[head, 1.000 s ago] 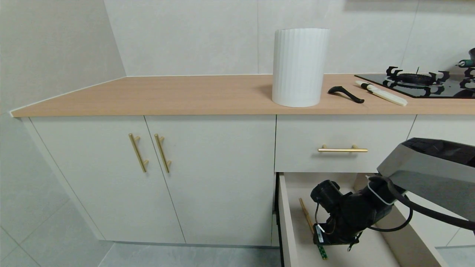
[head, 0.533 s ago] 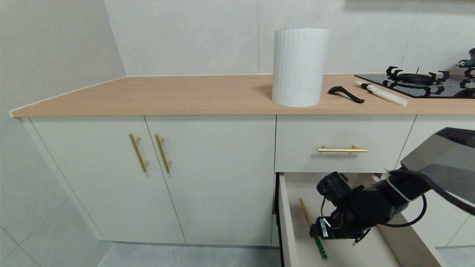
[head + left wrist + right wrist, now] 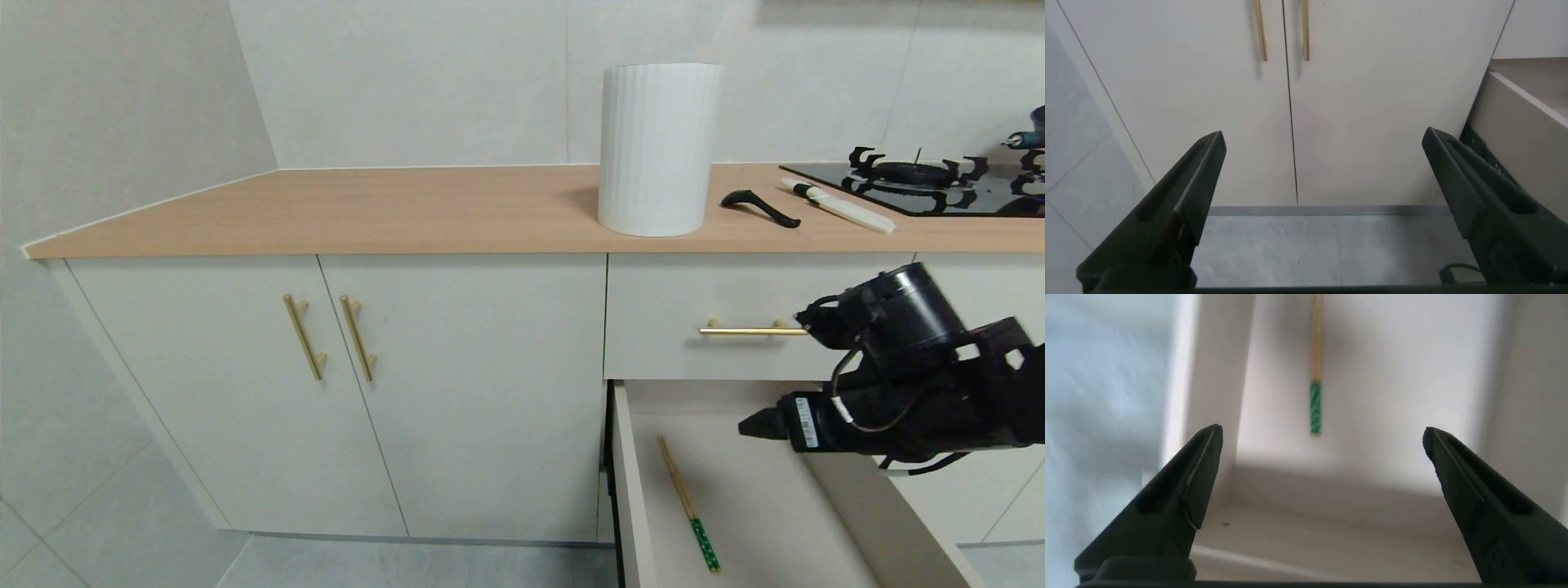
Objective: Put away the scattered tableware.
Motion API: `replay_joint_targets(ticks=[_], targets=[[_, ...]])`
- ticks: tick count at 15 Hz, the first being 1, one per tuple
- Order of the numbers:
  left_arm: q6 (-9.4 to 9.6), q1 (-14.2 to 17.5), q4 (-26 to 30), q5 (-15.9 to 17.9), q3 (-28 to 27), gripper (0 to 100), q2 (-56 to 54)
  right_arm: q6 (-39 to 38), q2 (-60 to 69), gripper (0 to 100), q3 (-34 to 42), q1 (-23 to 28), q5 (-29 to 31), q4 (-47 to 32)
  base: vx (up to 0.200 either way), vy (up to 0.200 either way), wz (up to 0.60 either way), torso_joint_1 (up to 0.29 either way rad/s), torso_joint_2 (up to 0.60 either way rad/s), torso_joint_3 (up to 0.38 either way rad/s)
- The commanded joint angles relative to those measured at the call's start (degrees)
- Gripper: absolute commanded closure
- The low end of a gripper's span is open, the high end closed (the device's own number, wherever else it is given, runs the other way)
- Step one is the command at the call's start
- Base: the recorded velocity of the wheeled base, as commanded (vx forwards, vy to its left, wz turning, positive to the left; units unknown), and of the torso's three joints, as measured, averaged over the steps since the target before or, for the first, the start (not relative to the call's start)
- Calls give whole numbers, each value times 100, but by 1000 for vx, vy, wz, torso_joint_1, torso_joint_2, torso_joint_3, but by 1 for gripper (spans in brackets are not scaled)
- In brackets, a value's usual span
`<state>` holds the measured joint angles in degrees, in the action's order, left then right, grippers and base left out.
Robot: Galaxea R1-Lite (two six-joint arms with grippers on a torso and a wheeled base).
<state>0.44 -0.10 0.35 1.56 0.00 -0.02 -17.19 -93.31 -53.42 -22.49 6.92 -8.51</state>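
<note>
Head view: a green-tipped chopstick [image 3: 687,514] (one or a close pair, hard to tell) lay in the open drawer [image 3: 633,498], whose front was cut off. The right gripper [image 3: 1321,449] hung above it, fingers spread and empty; the left gripper [image 3: 1323,147], likewise spread, faced the cabinet doors [image 3: 1372,98].

Pale tiled wall [image 3: 408,82] across the top of the frame, wooden countertop [image 3: 367,212] through the middle, white cabinet doors [image 3: 457,392] with brass handles [image 3: 304,336] lower left, black gas hob [image 3: 914,173] upper right, grey tiled floor [image 3: 122,523] bottom left.
</note>
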Motion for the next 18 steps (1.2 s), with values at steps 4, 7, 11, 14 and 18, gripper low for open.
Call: replay_joint_targets(ticks=[4,7,11,14,18], targets=[[0,1,0,2,0,0,2,198,673,0,-19,333,-16,42,0,0,0,0,0,0],[0,1,0,2,0,0,2,198,647,0,7,333,-16,104,0,0,0,24,-104,-70],[0,1,0,2,0,0,2,198,621,0,33,333,-16,104,0,0,0,101,-331,-273],[0,1,0,2,0,0,2,198,612,0,33,333,-16,104,0,0,0,168,-518,-287],[0,1,0,2,0,0,2,207,594,0,33,333,-16,104,0,0,0,178,-482,-288]])
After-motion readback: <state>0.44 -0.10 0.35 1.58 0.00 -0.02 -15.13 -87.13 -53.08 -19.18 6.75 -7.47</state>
